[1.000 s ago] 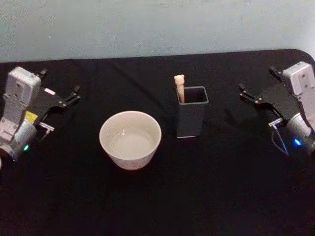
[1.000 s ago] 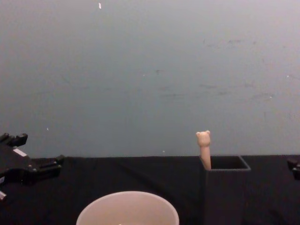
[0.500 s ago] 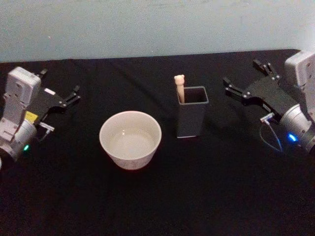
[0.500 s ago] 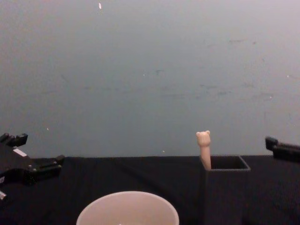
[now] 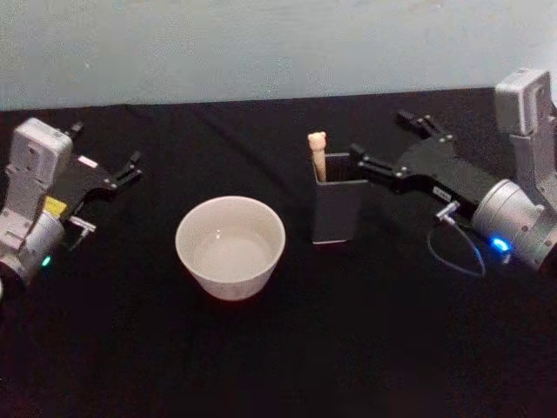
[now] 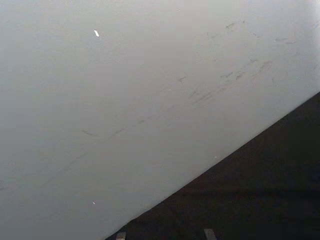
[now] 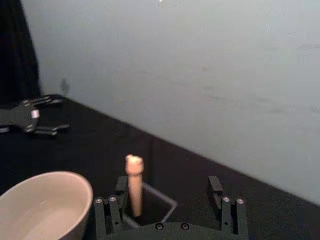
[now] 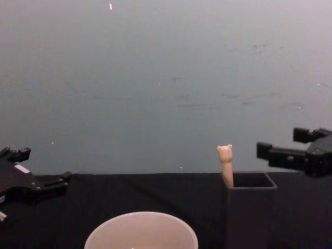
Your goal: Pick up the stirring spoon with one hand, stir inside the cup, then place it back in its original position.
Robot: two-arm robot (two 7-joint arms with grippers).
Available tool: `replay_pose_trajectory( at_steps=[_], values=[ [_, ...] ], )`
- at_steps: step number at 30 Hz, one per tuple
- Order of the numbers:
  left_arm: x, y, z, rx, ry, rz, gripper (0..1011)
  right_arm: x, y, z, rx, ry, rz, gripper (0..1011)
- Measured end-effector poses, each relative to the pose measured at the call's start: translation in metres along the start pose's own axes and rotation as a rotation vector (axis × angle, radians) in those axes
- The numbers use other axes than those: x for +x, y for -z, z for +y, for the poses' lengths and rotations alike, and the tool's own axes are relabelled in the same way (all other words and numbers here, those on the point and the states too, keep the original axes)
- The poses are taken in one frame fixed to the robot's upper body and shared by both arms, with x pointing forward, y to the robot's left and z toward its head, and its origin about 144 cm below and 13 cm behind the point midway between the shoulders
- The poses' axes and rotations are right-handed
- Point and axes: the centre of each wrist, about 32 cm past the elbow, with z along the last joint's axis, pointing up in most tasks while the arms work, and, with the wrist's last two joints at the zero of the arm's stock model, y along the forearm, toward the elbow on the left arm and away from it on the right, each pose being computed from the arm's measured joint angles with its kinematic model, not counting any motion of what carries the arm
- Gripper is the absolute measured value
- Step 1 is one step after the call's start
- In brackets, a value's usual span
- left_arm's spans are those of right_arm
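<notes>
Spoon (image 5: 318, 157) stands upright in holder's (image 5: 338, 218) left rear corner. Right gripper (image 5: 377, 133), fingers spread, hovers just right of holder, facing the handle; left gripper (image 5: 106, 145), also spread, sits far left.

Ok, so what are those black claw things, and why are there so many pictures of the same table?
They belong to a robot with two arms. Each arm ends in black jaws that can pinch things. The pictures come from its cameras: one on its head looking down, one on its chest looking across the table, and one on each wrist.

On the black table sit a pale round cup and a dark grey square holder. A little stirring spoon stands in the holder, with its bear-head handle poking out the top.

The right arm is stretched out toward the holder. Its jaws are open, close to the spoon but not touching it. The left arm rests at the table's left side, jaws open too. Nothing is being held yet.
</notes>
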Motion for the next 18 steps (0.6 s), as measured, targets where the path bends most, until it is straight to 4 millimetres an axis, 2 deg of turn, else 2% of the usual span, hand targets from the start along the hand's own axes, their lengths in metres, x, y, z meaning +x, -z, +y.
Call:
replay_pose_trajectory(
  at_steps=[3,4,18],
  values=[
    [0.0,0.0,0.0,0.0,0.0,0.0,1001,-0.002,-0.002,0.0,-0.031,-0.035,0.012,1002],
    [0.0,0.0,0.0,0.0,0.0,0.0,1001,-0.006,-0.004,0.006,-0.106,-0.094,0.017,1002],
    [0.0,0.0,0.0,0.0,0.0,0.0,1001,-0.006,-0.01,0.038,-0.158,-0.136,-0.059,1000]
  ],
)
